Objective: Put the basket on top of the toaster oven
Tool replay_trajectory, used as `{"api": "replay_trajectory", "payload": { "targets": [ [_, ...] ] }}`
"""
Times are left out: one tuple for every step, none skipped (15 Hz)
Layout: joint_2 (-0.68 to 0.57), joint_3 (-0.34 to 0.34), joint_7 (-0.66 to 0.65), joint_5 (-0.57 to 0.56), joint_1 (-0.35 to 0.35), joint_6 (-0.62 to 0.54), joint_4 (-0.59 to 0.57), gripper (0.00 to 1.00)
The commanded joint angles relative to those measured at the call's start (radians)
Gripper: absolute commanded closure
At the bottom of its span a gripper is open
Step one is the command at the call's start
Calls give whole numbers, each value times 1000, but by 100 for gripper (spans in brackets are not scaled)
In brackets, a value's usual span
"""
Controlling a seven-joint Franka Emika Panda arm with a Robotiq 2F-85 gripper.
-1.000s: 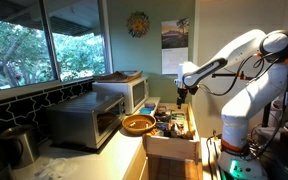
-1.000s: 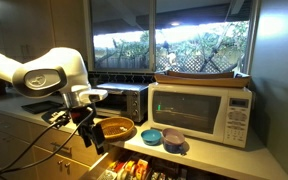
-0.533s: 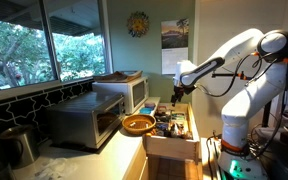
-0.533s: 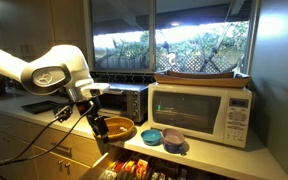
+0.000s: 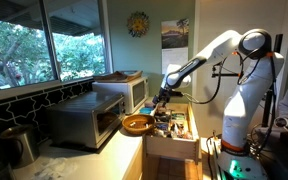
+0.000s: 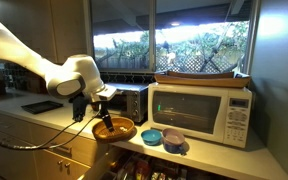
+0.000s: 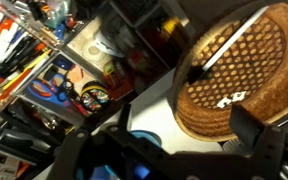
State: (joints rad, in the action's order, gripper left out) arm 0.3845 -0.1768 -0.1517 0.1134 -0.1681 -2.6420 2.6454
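Desk: a pale desk [image 5: 89, 158] carries the toaster oven [image 5: 82, 120] and runs below the window.
Toaster oven: silver box with a dark glass door, standing against the back of the desk; in an exterior view [image 6: 127, 100] the arm partly covers it.
Basket: the round woven basket [image 5: 137, 124] sits flat on the desk just in front of the toaster oven, near its door corner, not on its top. It shows in both exterior views [image 6: 114, 128]. In the wrist view [image 7: 239, 80] its open weave fills the right side.
Gripper: the gripper [image 5: 161, 99] hangs above the basket's rim on the side away from the toaster oven; in an exterior view [image 6: 102, 110] it stands directly over the basket.
Jaws: spread wide in the wrist view, one finger [image 7: 256, 135] over the basket's edge; they hold nothing.
Microwave: the white microwave [image 5: 125, 92] stands just beside the toaster oven, with a brown flat tray [image 5: 119, 76] on top.
Drawer: an open drawer [image 5: 172, 128] juts out below the desk edge, beyond the basket from the toaster oven, crammed with small tools.
Bowls: a blue bowl and a purple bowl lie on the desk, farther from the toaster oven than the basket.
Room: a large window [image 5: 44, 45] behind the toaster oven shows green foliage. A sun ornament [image 5: 137, 23] and a poster [image 5: 174, 47] hang on the wall past the microwave.
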Motion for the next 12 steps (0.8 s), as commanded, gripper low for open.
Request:
{"api": "replay_trajectory", "payload": {
  "targets": [
    [-87, -126, 179, 276, 148, 13, -36, 0],
    [-94, -136, 223, 334, 155, 48, -39, 0],
    [-106, -146, 259, 369, 158, 77, -42, 0],
    [-125, -144, 268, 368, 139, 112, -49, 0],
    [-140, -138, 273, 359, 121, 132, -51, 0],
    [-107, -103, 240, 339, 108, 85, -30, 0],
    [-117, -106, 245, 339, 102, 101, -32, 0],
    [-125, -108, 249, 339, 100, 103, -33, 0],
    [-129, -109, 251, 340, 100, 103, -34, 0],
    [-156, -85, 182, 308, 82, 33, -32, 0],
    [-174, -94, 201, 356, 97, 7, -40, 0],
    [-199, -85, 181, 367, 96, -48, -43, 0]
  ]
}}
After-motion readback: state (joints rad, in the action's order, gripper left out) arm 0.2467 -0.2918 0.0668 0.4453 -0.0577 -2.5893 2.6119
